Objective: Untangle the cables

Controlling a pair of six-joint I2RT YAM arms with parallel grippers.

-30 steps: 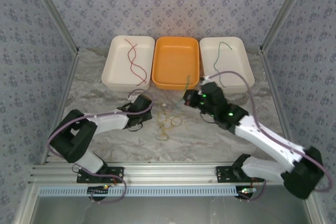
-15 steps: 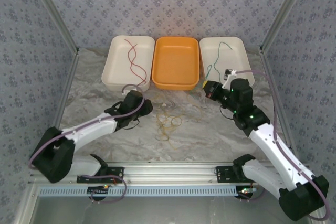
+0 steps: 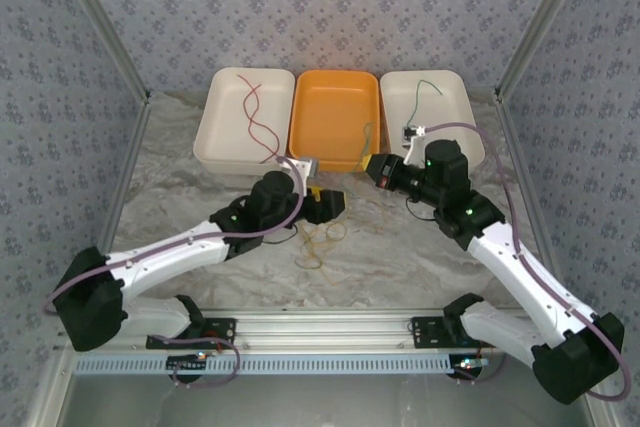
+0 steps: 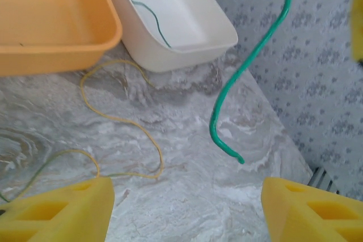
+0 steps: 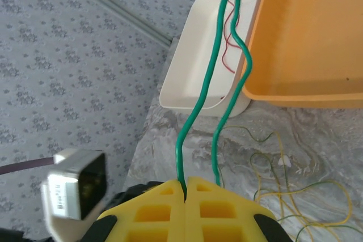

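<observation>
A loose tangle of yellow-orange cables [image 3: 320,234] lies on the marble table in front of the orange tray [image 3: 335,152]. My right gripper [image 3: 377,166] is shut on a green cable [image 5: 225,60], which loops up from its fingertips [image 5: 170,196]; the free end of that green cable [image 4: 249,66] hangs in the air above the table in the left wrist view. My left gripper [image 3: 327,202] hovers well above the tangle, open, with nothing between its fingers [image 4: 57,211]. A yellow strand [image 4: 122,123] lies on the table ahead of them.
Three trays stand in a row at the back. The left white tray [image 3: 222,142] holds a dark red cable [image 3: 255,117]. The right white tray [image 3: 470,137] holds a green cable [image 3: 425,97]. Patterned walls close in the sides and back.
My left arm has reached right over the tangle and its jaws have opened. The right gripper swung right with the green cable, then back left toward the orange tray's front corner.
</observation>
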